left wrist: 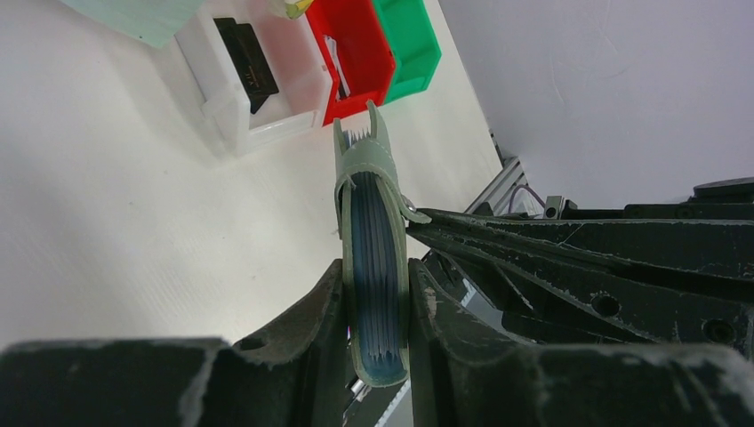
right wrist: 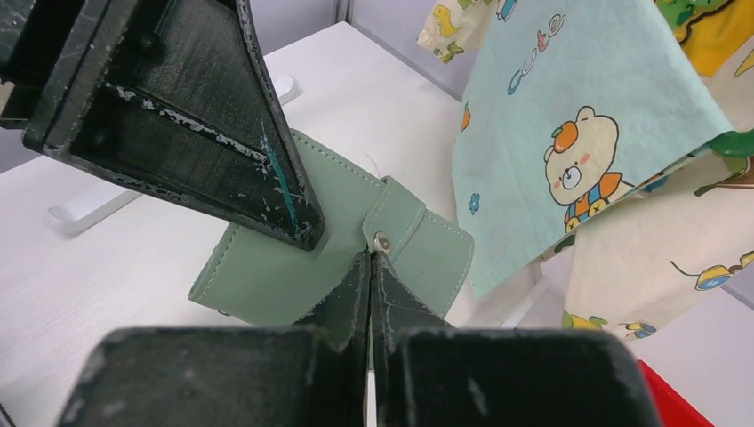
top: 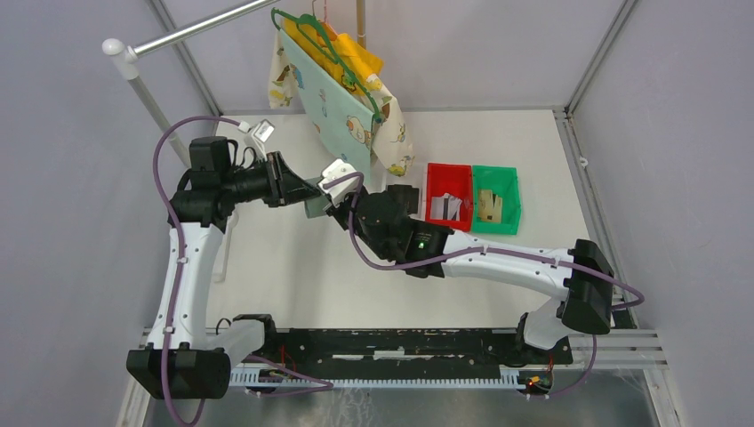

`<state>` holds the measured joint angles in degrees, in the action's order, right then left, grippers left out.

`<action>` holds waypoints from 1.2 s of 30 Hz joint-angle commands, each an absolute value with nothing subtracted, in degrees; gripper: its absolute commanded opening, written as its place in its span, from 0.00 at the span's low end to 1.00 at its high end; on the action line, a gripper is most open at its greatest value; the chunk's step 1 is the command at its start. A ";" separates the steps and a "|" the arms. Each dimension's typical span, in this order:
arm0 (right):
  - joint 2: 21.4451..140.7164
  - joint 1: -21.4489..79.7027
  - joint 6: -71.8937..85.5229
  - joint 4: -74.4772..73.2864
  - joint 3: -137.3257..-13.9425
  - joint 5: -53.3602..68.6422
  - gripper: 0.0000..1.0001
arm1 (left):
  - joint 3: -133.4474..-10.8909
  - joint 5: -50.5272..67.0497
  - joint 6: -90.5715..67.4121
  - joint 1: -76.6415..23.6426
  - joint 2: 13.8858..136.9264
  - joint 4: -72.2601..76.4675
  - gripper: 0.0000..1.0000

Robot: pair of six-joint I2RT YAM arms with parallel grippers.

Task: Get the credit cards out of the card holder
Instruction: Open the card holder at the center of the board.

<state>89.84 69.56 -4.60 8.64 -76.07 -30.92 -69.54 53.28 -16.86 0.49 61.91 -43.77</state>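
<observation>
Left hand [left wrist: 375, 277] grips card holder [left wrist: 363, 169]; both wrist views show right hand [right wrist: 369, 260] pinching tab [right wrist: 402, 216].

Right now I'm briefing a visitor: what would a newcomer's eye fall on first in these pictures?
Two arms meet mid-table over a grey-green card holder: the left gripper clamps it, the right gripper pinches its snap tab. Behind hang bright cartoon-print clothes; to the right sit a red bin and a green bin.

Table [top: 293, 285] carries red bin [top: 449, 167], green bin [top: 494, 169], white bin [left wrist: 227, 111].
</observation>
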 commanded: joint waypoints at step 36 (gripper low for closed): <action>71.34 39.42 22.34 13.13 -59.46 37.86 0.81 | -80.32 68.48 15.71 -0.44 57.50 -61.52 0.02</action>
<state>70.63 38.59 18.57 4.12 -61.36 23.16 -77.43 62.63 14.37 -0.45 58.33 -62.67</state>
